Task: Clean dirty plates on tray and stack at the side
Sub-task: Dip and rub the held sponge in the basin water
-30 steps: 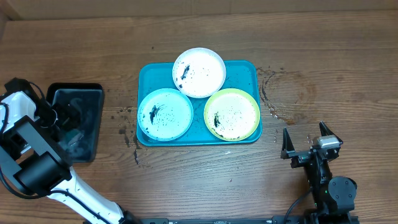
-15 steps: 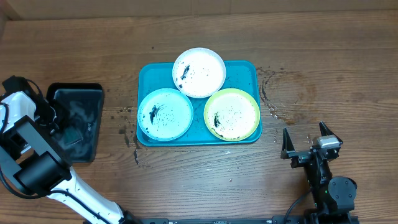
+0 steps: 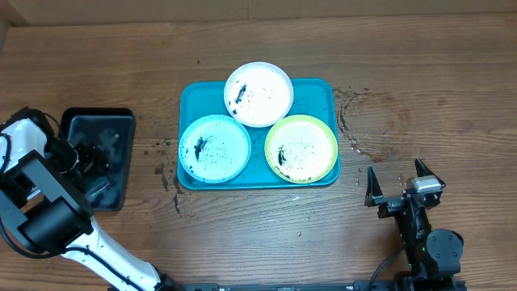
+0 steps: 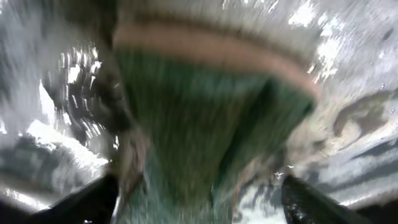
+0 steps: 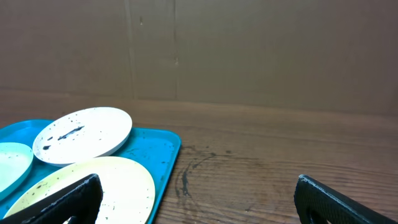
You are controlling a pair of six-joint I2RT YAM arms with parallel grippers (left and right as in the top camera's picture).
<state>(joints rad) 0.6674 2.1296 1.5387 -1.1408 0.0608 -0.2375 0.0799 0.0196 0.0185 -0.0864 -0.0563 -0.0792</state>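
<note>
Well left of the tray (image 3: 321,95), the left gripper (image 3: 95,155) dips into the one black tray (image 3: 101,115) over a blurred green pad (image 4: 205,137). I cannot tell its grip, so the pad may slip free on lifting. On the tray sit three dirty plates: teal plate (image 3: 214,147), white plate (image 3: 258,94), yellow-green plate (image 3: 301,149). Right of the tray, the right gripper (image 3: 395,175) stands wide and empty.

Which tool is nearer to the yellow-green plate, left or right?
Right. The right tool stands just to the right of the yellow-green plate; the left tool is far left, over the black tray.
</note>
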